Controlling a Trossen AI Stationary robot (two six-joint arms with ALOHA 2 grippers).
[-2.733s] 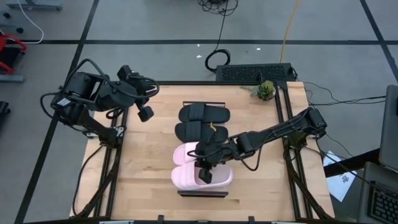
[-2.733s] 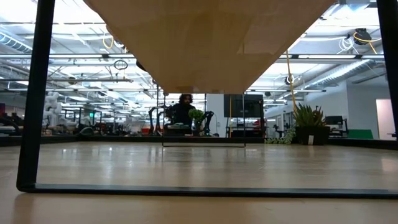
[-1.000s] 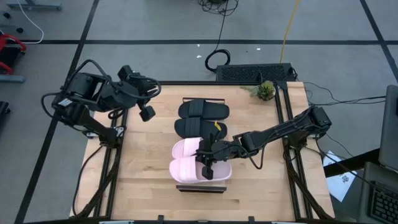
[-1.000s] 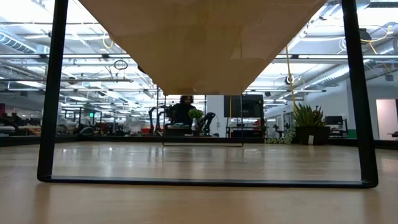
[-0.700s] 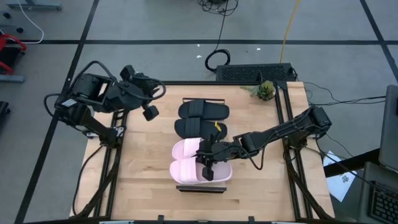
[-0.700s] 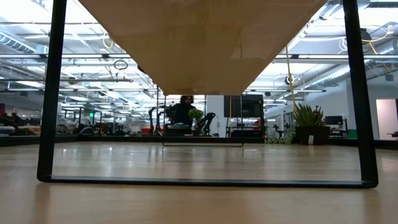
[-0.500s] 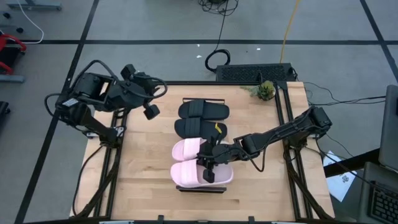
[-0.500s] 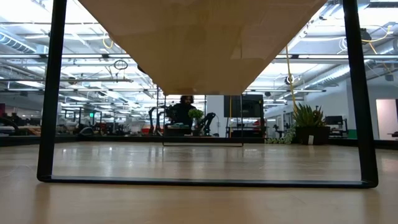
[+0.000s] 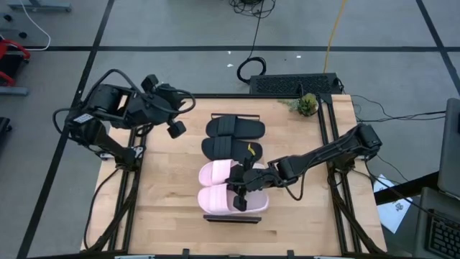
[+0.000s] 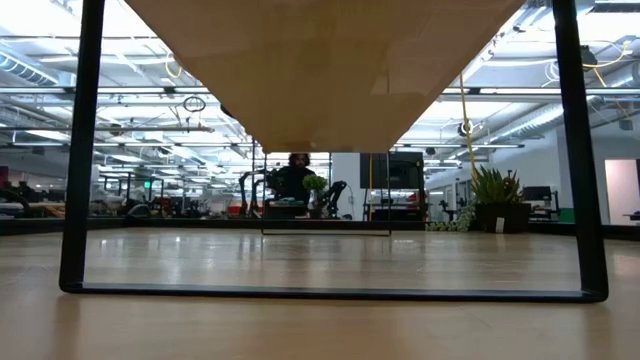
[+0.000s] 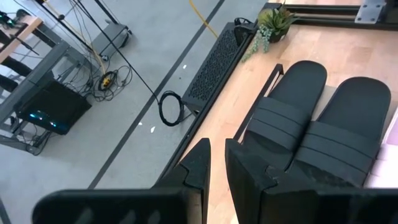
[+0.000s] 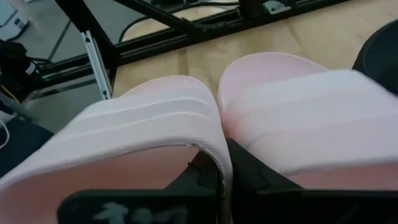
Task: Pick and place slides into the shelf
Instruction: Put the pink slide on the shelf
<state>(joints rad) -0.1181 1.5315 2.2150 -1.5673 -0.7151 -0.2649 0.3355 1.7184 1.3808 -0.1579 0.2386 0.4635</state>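
Your right hand point(image 9: 239, 196) sits low over the near end of the shelf point(image 9: 231, 218), its fingers closed to a thin gap around the edge of the nearer pink slide point(image 9: 218, 202); in its wrist view that slide's strap point(image 12: 143, 118) fills the space just ahead of the fingers, and the slide's rim runs down between them. The second pink slide point(image 9: 215, 173) lies touching the first, just beyond the hand on the far side, and both rest on the shelf board. Farther out from that hand, in the same row, lie the two black slides point(image 9: 224, 149), side by side and touching, the last one point(image 9: 235, 129) near the shelf's far black frame. All four slides are on the shelf, which lies along the middle of the table point(image 9: 165, 194). Your left hand point(image 9: 175, 128) hangs in the air well apart from the shelf, off to the side of the black pair; its fingers point(image 11: 199, 167) are nearly together with only a narrow slit between them, and they hold nothing. Ahead of that hand its wrist view shows the black pair point(image 11: 329, 134), a small plant point(image 11: 272, 23) at the table's far corner, and a coiled black cable point(image 11: 170, 107) on the floor beyond the table edge.
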